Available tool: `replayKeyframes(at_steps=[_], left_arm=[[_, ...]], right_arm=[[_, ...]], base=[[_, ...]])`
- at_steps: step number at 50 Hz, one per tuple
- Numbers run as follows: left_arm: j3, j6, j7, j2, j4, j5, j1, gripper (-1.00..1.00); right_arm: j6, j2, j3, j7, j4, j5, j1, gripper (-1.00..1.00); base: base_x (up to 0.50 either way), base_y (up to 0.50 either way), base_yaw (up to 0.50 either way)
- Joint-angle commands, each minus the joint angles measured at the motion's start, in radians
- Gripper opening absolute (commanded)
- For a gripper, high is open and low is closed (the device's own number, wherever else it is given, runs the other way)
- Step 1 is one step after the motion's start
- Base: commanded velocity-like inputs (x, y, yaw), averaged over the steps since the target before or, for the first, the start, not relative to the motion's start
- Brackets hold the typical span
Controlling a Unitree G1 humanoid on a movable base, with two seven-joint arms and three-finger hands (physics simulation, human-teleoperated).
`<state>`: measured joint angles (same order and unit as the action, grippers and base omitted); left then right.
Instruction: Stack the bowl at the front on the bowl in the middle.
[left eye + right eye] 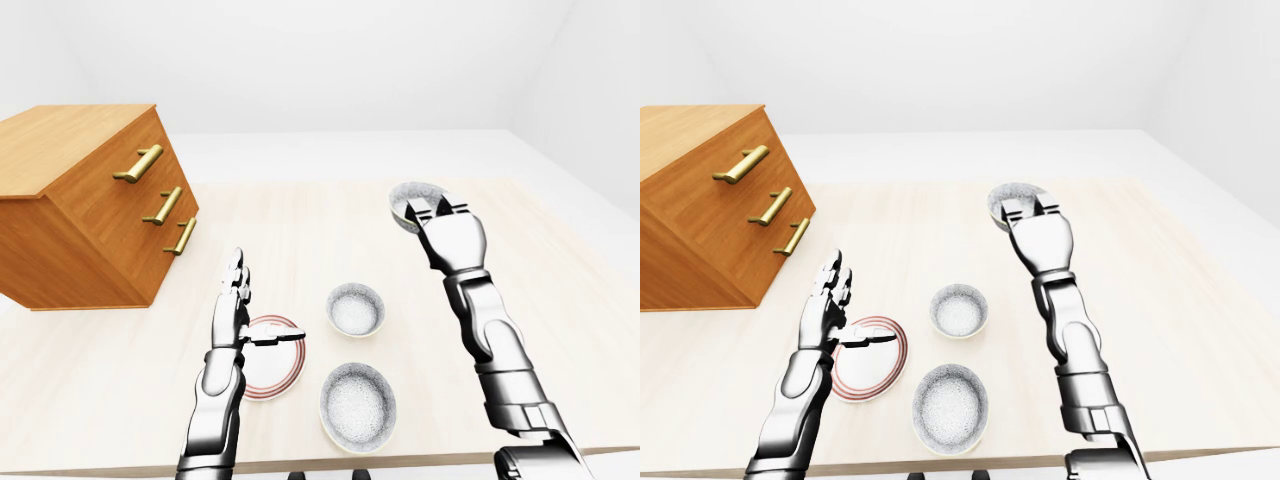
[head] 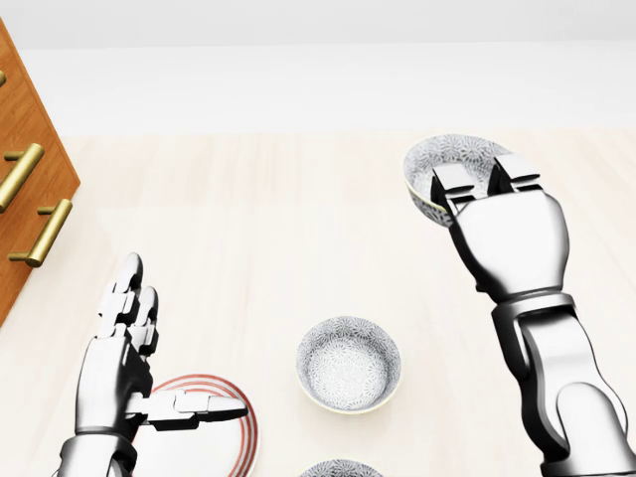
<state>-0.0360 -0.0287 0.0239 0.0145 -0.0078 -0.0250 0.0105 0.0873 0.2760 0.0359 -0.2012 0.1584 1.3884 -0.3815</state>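
Note:
Three grey patterned bowls line up on the pale wooden table [image 1: 560,300]. The nearest bowl [image 1: 357,405] rests low in the left-eye view. The middle bowl [image 2: 349,363] stands just above it. The third bowl [image 2: 447,164] is tilted and seems raised off the table at the upper right. My right hand [image 2: 487,181] is shut on it, with fingers [image 2: 452,187] hooked over its near rim; the thumb is hidden. To the left of the middle bowl, my left hand [image 2: 179,348] is open with straight fingers, hovering over a plate and holding nothing.
A red-rimmed white plate [image 1: 280,370] lies under the left hand, left of the two lower bowls. A wooden chest of drawers [image 1: 90,210] with brass handles stands at the table's left. The table's near edge [image 1: 420,458] runs along the bottom of the left-eye view.

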Motion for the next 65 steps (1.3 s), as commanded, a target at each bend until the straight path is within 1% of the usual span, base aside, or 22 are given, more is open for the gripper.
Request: replayKeyframes(at_steps=[1,3,6,10,12,14,16,19,21,28,30,33,36,38,41,43,45,49,53,57,59,65], left_arm=[[-0.003,-0.011,0.002,0.001,0.014,-0.003,-0.003,1.00],[-0.001,0.000,0.001,0.000,-0.001,-0.002,0.001,1.00],[-0.001,0.003,0.001,0.000,-0.005,-0.003,0.001,1.00],[-0.003,-0.005,0.003,0.001,0.006,-0.004,-0.001,1.00],[-0.002,0.003,0.002,0.001,-0.004,-0.004,0.000,1.00],[-0.002,0.007,0.002,0.001,-0.007,-0.004,0.001,1.00],[-0.005,-0.004,0.003,0.002,0.009,-0.005,-0.005,1.00],[-0.004,0.001,0.003,0.001,0.002,-0.006,-0.003,1.00],[-0.005,-0.006,0.004,0.002,0.008,-0.006,-0.003,1.00],[-0.005,-0.006,0.004,0.002,0.009,-0.007,-0.004,1.00],[-0.006,-0.005,0.004,0.002,0.009,-0.007,-0.004,1.00],[-0.003,0.007,0.002,0.001,-0.006,-0.006,-0.001,1.00],[-0.005,-0.003,0.003,0.002,0.005,-0.007,-0.003,1.00],[-0.003,0.002,0.002,0.001,-0.003,-0.006,-0.001,1.00],[-0.004,-0.002,0.003,0.001,0.001,-0.006,0.000,1.00],[-0.003,0.008,0.002,0.001,-0.011,-0.006,0.001,1.00],[-0.007,-0.015,0.005,0.002,0.018,-0.008,-0.005,1.00],[-0.004,0.004,0.003,0.001,-0.005,-0.008,-0.001,1.00],[-0.006,-0.005,0.004,0.002,0.006,-0.009,-0.003,1.00],[-0.006,-0.002,0.004,0.002,0.003,-0.009,-0.003,1.00],[-0.005,0.007,0.003,0.002,-0.009,-0.009,0.000,1.00],[-0.005,0.004,0.003,0.001,-0.007,-0.009,0.000,1.00]], right_arm=[[0.000,-0.055,0.015,0.132,-0.285,-0.039,0.041,-1.00],[0.000,-0.064,0.011,0.149,-0.306,-0.038,0.041,-1.00],[0.000,-0.083,-0.001,0.172,-0.350,-0.039,0.048,-1.00],[0.000,-0.107,-0.021,0.179,-0.386,-0.028,0.067,-1.00],[0.000,-0.119,-0.032,0.178,-0.400,-0.023,0.078,-1.00],[0.000,-0.130,-0.046,0.162,-0.403,-0.010,0.092,-1.00],[0.000,-0.146,-0.067,0.145,-0.410,0.011,0.108,-1.00],[0.000,-0.160,-0.083,0.130,-0.417,0.028,0.119,-1.00],[0.000,-0.172,-0.103,0.103,-0.419,0.050,0.139,-1.00],[0.000,-0.199,-0.152,0.039,-0.420,0.100,0.201,-1.00],[0.000,-0.201,-0.159,0.029,-0.413,0.112,0.208,-1.00],[0.000,-0.207,-0.174,0.020,-0.414,0.123,0.227,-1.00],[0.000,-0.211,-0.185,0.013,-0.416,0.132,0.239,-1.00],[0.000,-0.215,-0.195,0.005,-0.412,0.139,0.251,-1.00],[0.000,-0.219,-0.215,-0.018,-0.403,0.151,0.276,-1.00],[0.000,-0.220,-0.226,-0.029,-0.395,0.157,0.288,-1.00],[0.000,-0.216,-0.230,-0.043,-0.372,0.158,0.289,-1.00],[0.000,-0.213,-0.244,-0.066,-0.339,0.169,0.298,-1.00],[0.000,-0.216,-0.256,-0.075,-0.331,0.176,0.306,-1.00],[0.000,-0.216,-0.271,-0.086,-0.329,0.190,0.318,-1.00],[0.000,-0.214,-0.270,-0.086,-0.328,0.190,0.317,-1.00],[0.000,-0.214,-0.271,-0.089,-0.328,0.190,0.323,-1.00]], base=[[0.00,0.00,0.00],[0.00,0.00,0.00],[0.00,0.00,0.00],[0.00,0.00,0.00],[0.00,0.00,0.00],[0.00,0.00,0.00],[0.00,0.00,0.00],[0.00,0.00,0.00],[0.00,0.00,0.00],[0.00,0.00,0.00],[0.00,0.00,0.00],[0.00,0.00,0.00],[0.00,0.00,0.00],[0.00,0.00,0.00],[0.00,0.00,0.00],[0.00,0.00,0.00],[0.00,0.00,0.00],[0.00,0.00,0.00],[0.00,0.00,0.00],[0.00,0.00,0.00],[0.00,0.00,0.00],[0.00,0.00,0.00]])
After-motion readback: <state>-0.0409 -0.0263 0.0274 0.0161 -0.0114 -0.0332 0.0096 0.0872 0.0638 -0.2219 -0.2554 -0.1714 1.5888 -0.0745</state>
